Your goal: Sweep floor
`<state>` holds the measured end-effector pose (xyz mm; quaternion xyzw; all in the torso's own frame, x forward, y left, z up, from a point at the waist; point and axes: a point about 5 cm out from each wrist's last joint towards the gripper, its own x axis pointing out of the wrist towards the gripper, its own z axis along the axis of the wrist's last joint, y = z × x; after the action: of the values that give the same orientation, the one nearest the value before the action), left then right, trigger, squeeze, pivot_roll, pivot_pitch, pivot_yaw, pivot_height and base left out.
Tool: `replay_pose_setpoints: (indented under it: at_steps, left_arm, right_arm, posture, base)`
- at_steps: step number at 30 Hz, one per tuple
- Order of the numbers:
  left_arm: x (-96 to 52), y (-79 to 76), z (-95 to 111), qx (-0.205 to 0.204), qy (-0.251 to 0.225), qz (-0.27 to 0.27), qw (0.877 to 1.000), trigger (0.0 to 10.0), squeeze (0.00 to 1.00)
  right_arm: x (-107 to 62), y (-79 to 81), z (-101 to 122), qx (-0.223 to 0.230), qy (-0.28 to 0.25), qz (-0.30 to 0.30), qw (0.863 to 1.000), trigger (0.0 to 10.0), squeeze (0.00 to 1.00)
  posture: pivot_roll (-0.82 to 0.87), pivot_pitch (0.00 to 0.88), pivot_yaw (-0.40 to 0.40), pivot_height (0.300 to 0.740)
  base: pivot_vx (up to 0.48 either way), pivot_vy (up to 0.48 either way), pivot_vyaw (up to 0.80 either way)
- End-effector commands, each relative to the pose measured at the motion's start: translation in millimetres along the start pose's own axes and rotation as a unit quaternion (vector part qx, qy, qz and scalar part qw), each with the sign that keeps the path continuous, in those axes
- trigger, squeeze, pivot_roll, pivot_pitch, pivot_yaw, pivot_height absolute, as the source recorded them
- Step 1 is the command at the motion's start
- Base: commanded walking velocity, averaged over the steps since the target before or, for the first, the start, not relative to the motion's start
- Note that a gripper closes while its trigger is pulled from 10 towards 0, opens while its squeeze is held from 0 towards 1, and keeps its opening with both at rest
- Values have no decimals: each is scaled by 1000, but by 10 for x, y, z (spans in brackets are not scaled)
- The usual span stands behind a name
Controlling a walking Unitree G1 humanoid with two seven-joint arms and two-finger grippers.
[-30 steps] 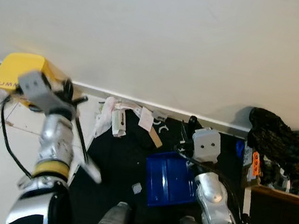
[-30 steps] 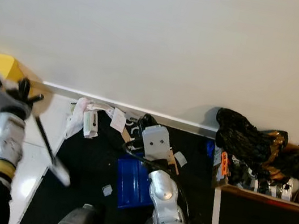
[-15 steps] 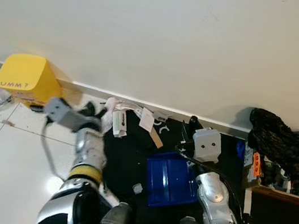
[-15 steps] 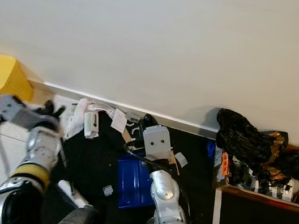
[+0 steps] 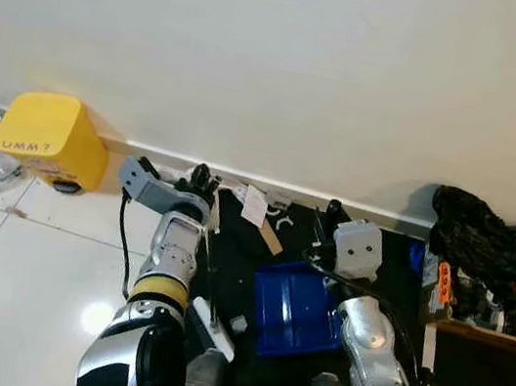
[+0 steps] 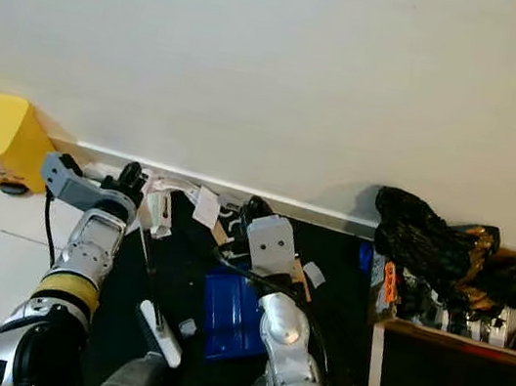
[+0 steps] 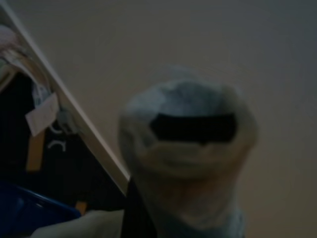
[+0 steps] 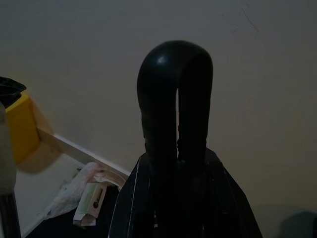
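Moved: left gripper (image 5: 202,182) swung brush (image 6: 158,333) inward beside dustpan (image 5: 293,310) | Fingers: left grips brush; right (image 8: 176,99) clamps dustpan handle | Progress: paper scraps (image 5: 254,204) unswept on black mat (image 6: 176,269).

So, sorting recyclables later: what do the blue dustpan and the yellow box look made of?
The blue dustpan looks like moulded plastic: uniform saturated colour, a slight sheen, ribbed surface. The yellow box also looks like plastic, smoother and semi-matt, with rounded corners and dark lettering on its side; painted metal cannot be excluded.
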<state>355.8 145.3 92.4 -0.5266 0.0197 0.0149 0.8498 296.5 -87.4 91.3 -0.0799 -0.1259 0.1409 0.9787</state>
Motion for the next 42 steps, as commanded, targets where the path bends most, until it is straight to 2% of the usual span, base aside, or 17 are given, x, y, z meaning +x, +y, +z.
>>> replay_pose_setpoints:
  at_steps: [1, 8, 11, 15, 17, 21, 25, 30, 31, 32, 33, 34, 36, 38, 40, 42]
  left_arm:
    - [-187, 31, -631, -123, 87, 22, 988, 10000, 0]
    - [-213, -142, -742, -153, 115, -17, 981, 10000, 0]
    - [-239, -267, -810, -168, 144, -56, 974, 10000, 0]
    - [-268, -323, -850, -177, 163, -79, 967, 10000, 0]
    - [-300, -404, -870, -189, 179, -107, 960, 10000, 0]
    - [-316, -459, -867, -203, 187, -128, 953, 10000, 0]
    - [-329, -544, -828, -228, 193, -161, 941, 10000, 0]
    - [-306, -594, -687, -224, 184, -186, 939, 10000, 0]
    - [-306, -615, -638, -200, 185, -198, 942, 10000, 0]
    - [-348, -710, -469, -45, 187, -260, 946, 10000, 0]
    - [-348, -710, -469, -45, 187, -260, 946, 10000, 0]
    - [-377, -748, -426, 8, 190, -281, 941, 10000, 0]
    - [-398, -728, -328, 109, 193, -281, 934, 10000, 0]
    - [-369, -592, -128, 210, 186, -223, 933, 10000, 0]
    - [-350, -500, 77, 252, 177, -170, 936, 10000, 0]
    - [-346, -471, 166, 258, 176, -148, 939, 10000, 0]
  right_arm:
    - [-74, 95, -93, 28, 23, 4, 999, 10000, 0]
    - [-52, 90, -87, 28, 22, 4, 999, 10000, 0]
    - [-43, 93, -83, 28, 21, 4, 999, 10000, 0]
    - [-42, 89, -82, 28, 21, 3, 999, 10000, 0]
    - [-50, 75, -86, 27, 21, 1, 999, 10000, 0]
    - [-53, 69, -91, 27, 22, -1, 999, 10000, 0]
    - [-36, 58, -84, 27, 21, -3, 999, 10000, 0]
    - [-23, 54, -80, 27, 20, -3, 999, 10000, 0]
    - [-24, 54, -81, 27, 20, -4, 999, 10000, 0]
    - [-26, 47, -80, 27, 19, -4, 999, 10000, 0]
    - [-26, 47, -80, 27, 19, -4, 999, 10000, 0]
    - [-28, 44, -79, 27, 19, -5, 999, 10000, 0]
    - [-27, 29, -66, 27, 15, -6, 1000, 10000, 0]
    - [-6, -7, 10, 32, -3, -10, 999, 10000, 0]
    - [13, -45, 92, 38, -21, -15, 999, 10000, 0]
    - [22, -71, 137, 40, -31, -19, 999, 10000, 0]
  posture:
    - [38, 294, 74, 740]
    - [41, 294, 72, 740]
    - [37, 293, 74, 740]
    - [36, 293, 74, 740]
    - [35, 292, 77, 740]
    - [35, 291, 77, 740]
    - [37, 286, 76, 740]
    - [43, 284, 77, 740]
    - [45, 282, 79, 740]
    - [52, 277, 82, 740]
    - [52, 277, 82, 740]
    - [52, 277, 82, 740]
    - [73, 265, 86, 740]
    - [87, 250, 90, 740]
    - [93, 237, 93, 740]
    - [93, 237, 93, 740]
  base:
    - [0, 0, 0]
    - [0, 0, 0]
    - [0, 0, 0]
    - [0, 0, 0]
    - [0, 0, 0]
    - [0, 0, 0]
    - [0, 0, 0]
    - [0, 0, 0]
    - [0, 0, 0]
    - [0, 0, 0]
    - [0, 0, 0]
    - [0, 0, 0]
    - [0, 0, 0]
    - [0, 0, 0]
    - [0, 0, 0]
    - [0, 0, 0]
